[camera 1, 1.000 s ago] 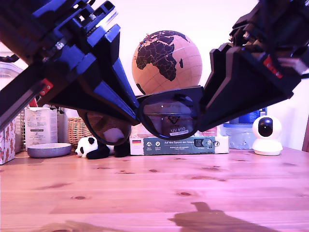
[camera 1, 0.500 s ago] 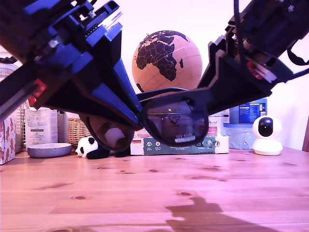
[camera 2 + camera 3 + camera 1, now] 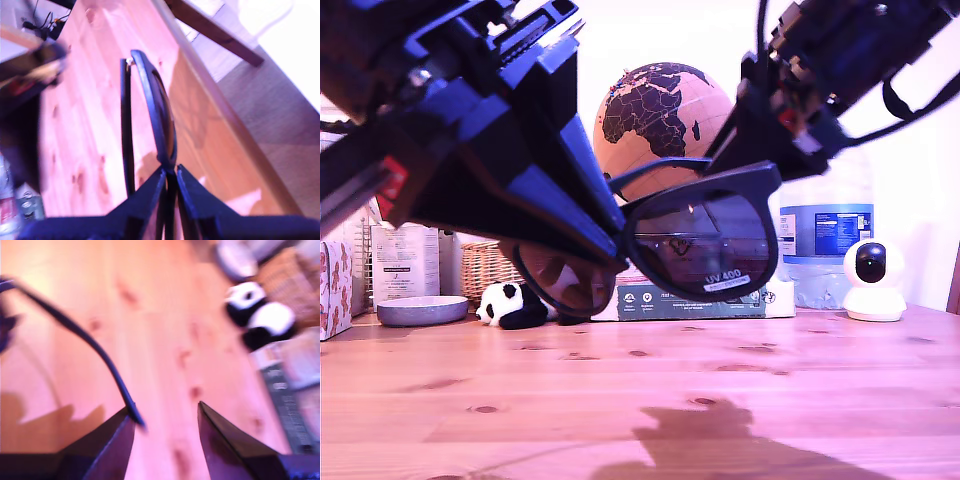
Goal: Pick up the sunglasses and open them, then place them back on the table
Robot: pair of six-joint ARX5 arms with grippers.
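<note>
The black sunglasses [image 3: 705, 240] hang above the wooden table [image 3: 620, 390], with the white UV 400 sticker low on the lens toward the exterior view's right. My first gripper [image 3: 620, 238] comes in from the exterior view's left and is shut on the frame near the bridge [image 3: 170, 175]. In the first wrist view the sunglasses [image 3: 160, 115] run away edge-on, one temple beside the lens. My second gripper [image 3: 752, 150] reaches down from the exterior view's upper right. Its fingers stand apart [image 3: 165, 420], and the temple arm [image 3: 95, 347] ends against one finger.
Along the table's back stand a cork globe [image 3: 665, 120], a toy panda [image 3: 515, 305], a flat box [image 3: 690, 298], a water bottle [image 3: 825, 240], a white camera [image 3: 873, 280], a grey bowl [image 3: 420, 310] and a wicker basket [image 3: 485, 265]. The table edge [image 3: 210, 95] drops to the floor.
The sunglasses have swung toward the camera and tilted, so the stickered lens looks larger. The second arm has risen toward the exterior view's upper right, drawing the temple outward.
</note>
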